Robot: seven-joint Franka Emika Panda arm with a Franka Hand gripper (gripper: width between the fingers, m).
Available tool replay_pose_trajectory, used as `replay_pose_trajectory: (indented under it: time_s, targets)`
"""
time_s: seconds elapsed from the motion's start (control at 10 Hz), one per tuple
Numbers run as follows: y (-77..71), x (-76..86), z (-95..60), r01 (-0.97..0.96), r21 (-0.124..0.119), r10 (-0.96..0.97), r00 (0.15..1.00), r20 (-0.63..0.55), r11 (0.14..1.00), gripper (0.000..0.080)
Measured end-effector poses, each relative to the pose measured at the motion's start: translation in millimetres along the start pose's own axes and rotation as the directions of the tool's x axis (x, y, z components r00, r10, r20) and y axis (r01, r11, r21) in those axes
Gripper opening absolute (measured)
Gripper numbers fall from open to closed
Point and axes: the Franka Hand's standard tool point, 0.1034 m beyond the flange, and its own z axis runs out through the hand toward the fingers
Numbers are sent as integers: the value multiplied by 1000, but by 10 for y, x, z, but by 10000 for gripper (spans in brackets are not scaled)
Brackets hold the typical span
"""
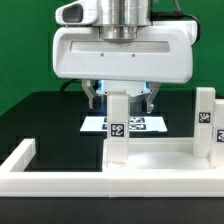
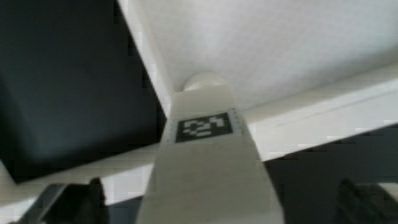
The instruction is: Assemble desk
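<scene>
White plastic made up every desk part in view. My end effector hung directly above one upright leg, whose long axis ran vertically, in line with my approach. That leg stood on the desk top, the rimmed tray lying on the black table in the foreground of the exterior view. The leg's upper end rose between my fingers, which sat one on each side of it. The pads stood off the leg; the fingers were mostly open.

In the wrist view the same leg ran away from the camera toward the top's inner face, its tag facing the lens, with dark fingertips flanking it at the frame's edge. A small rounded mark showed at the leg's far end, probably its seat, though blur hid the detail.

A second leg stood at the exterior view's right, well apart from my end effector. Behind the first leg lay the marker board.

I judged that the coming move turned on this vertical alignment: any turning or pressing would act along the leg's axis, straight down into the top.
</scene>
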Motion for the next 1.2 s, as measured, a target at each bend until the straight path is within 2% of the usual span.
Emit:
replay_pose_trajectory:
  time_s: [0.2,0.3,0.4,0.7,0.9,1.0,1.2]
  targets:
    - [0,-1,2,-29,0,29,1000,0,1000,378]
    - [-2,-3,4,-75,0,75,997,1,997,378]
    - [-3,-3,5,-167,0,167,986,1,986,285]
    - [2,-1,10,-376,1,376,927,1,927,286]
    - [61,30,15,-675,49,673,738,48,737,286]
    - [101,37,20,-759,65,755,651,82,648,287]
    - [39,15,32,-958,59,951,286,120,280,288]
